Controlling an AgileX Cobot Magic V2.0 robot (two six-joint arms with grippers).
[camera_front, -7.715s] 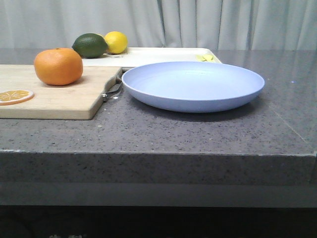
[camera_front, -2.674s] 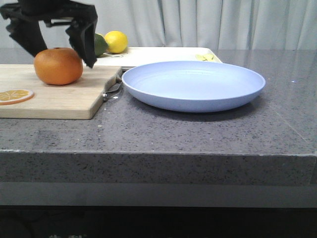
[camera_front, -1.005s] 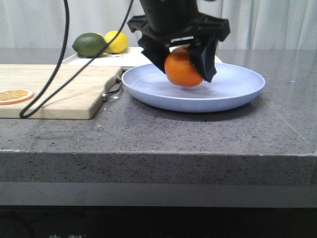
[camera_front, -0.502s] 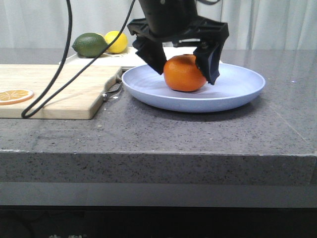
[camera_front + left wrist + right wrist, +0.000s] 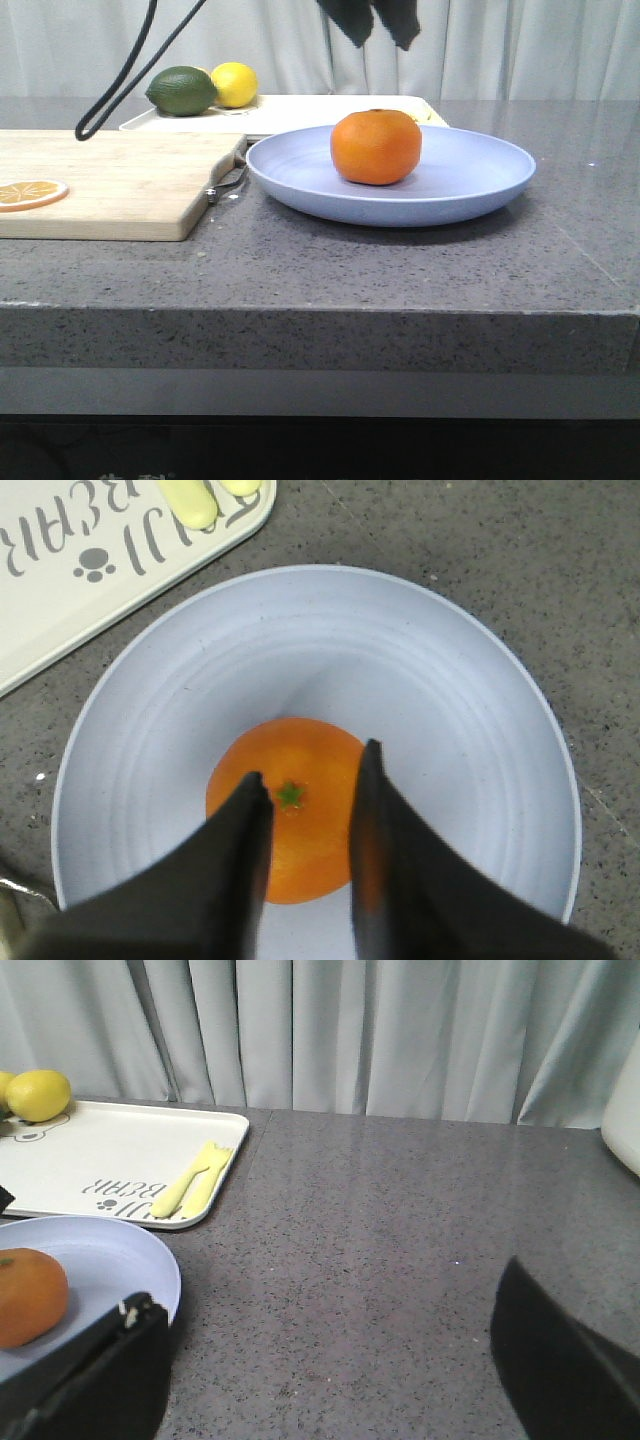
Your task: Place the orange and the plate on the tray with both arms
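My left gripper point(image 5: 308, 785) hung above the whole round bright-orange fruit point(image 5: 376, 147), its black fingers point(image 5: 244, 825) parted and touching nothing, while that orange sat free near the middle of the wide shallow lavender-blue plate point(image 5: 480, 190) on the grey speckled stone counter point(image 5: 400, 270). My right gripper point(image 5: 320, 1360) waited well off to the side over bare counter with its two dark fingers point(image 5: 90, 1370) spread wide and empty. The flat cream-white rectangular tray point(image 5: 300, 108) lay just behind the plate, carrying a dark green lime point(image 5: 182, 91) and a yellow lemon point(image 5: 234, 84), with the light wooden cutting board point(image 5: 130, 190) beside the plate holding a thin orange slice point(image 5: 30, 193).
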